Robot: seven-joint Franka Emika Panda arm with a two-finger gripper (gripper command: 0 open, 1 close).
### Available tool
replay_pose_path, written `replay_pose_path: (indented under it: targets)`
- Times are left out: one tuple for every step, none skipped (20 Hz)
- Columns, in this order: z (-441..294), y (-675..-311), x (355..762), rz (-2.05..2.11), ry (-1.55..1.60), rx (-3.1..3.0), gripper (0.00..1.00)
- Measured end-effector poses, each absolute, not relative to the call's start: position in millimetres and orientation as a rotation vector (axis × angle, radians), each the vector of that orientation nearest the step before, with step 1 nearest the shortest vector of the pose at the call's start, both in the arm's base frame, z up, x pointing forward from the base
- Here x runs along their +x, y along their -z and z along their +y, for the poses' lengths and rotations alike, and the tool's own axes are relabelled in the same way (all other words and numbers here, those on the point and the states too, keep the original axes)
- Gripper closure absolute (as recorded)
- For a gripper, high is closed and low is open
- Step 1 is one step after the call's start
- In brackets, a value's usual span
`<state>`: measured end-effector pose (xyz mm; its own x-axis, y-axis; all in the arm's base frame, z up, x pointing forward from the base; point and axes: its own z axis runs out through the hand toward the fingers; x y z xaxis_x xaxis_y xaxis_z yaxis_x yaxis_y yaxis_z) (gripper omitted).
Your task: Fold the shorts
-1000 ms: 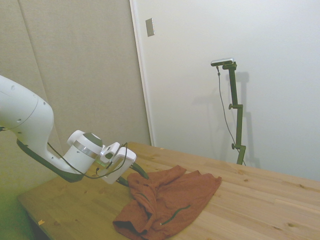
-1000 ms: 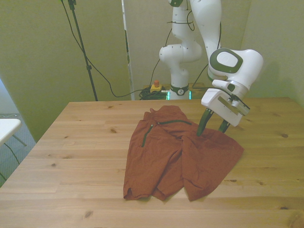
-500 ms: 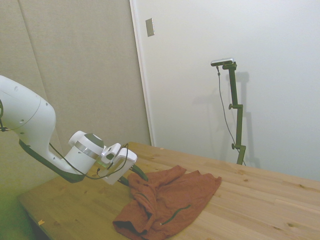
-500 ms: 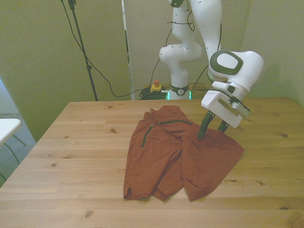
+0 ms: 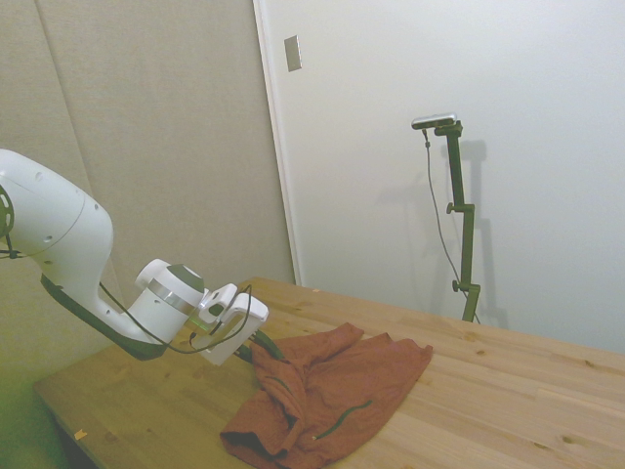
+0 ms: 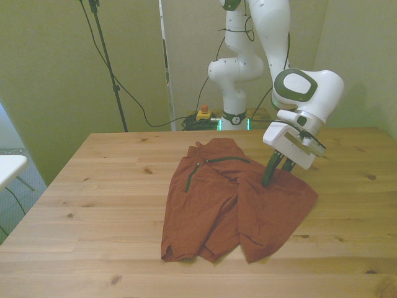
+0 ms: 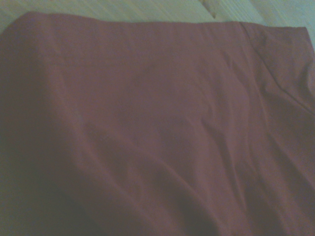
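The rust-brown shorts (image 6: 217,205) lie spread and wrinkled on the wooden table (image 6: 105,186), with a thin dark green stripe near the far waistband. My gripper (image 6: 275,179) is tilted down at the cloth's edge on the front view's right, its dark fingers drawn close together on the fabric. From the side, the gripper (image 5: 262,348) touches the far-left edge of the shorts (image 5: 337,391). The wrist view is filled with blurred shorts cloth (image 7: 157,128) and a strip of table at one edge.
The table (image 5: 508,391) has bare wood around the shorts on every side. Beyond its far edge are the robot base, cables and a yellow box with a red button (image 6: 203,113). A white surface (image 6: 9,166) stands off the front view's left.
The gripper has sunk lower onto the edge of the shorts, and its fingers have drawn together from wide apart. The shorts have hardly moved.
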<state>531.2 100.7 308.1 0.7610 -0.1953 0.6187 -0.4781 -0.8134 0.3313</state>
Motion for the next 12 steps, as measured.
replay_pose_path:
  targets:
    - [101,-307,531,-0.508,-0.795,2.478,1.00]
    - [101,-307,531,-0.508,-0.793,2.478,1.00]
    - [101,-306,531,-0.509,-0.792,2.480,1.00]
    - [101,-306,531,-0.511,-0.791,2.482,1.00]
    - [101,-306,531,-0.512,-0.791,2.484,1.00]
    - [101,-306,531,-0.514,-0.791,2.487,1.00]
    - [102,-307,531,-0.516,-0.793,2.492,1.00]
    - [102,-308,531,-0.518,-0.795,2.494,1.00]
    - [102,-309,532,-0.521,-0.799,2.494,1.00]
    - [101,-313,532,-0.526,-0.807,2.493,1.00]
    - [100,-318,533,-0.535,-0.819,2.490,1.00]
    - [97,-325,534,-0.550,-0.832,2.486,1.00]
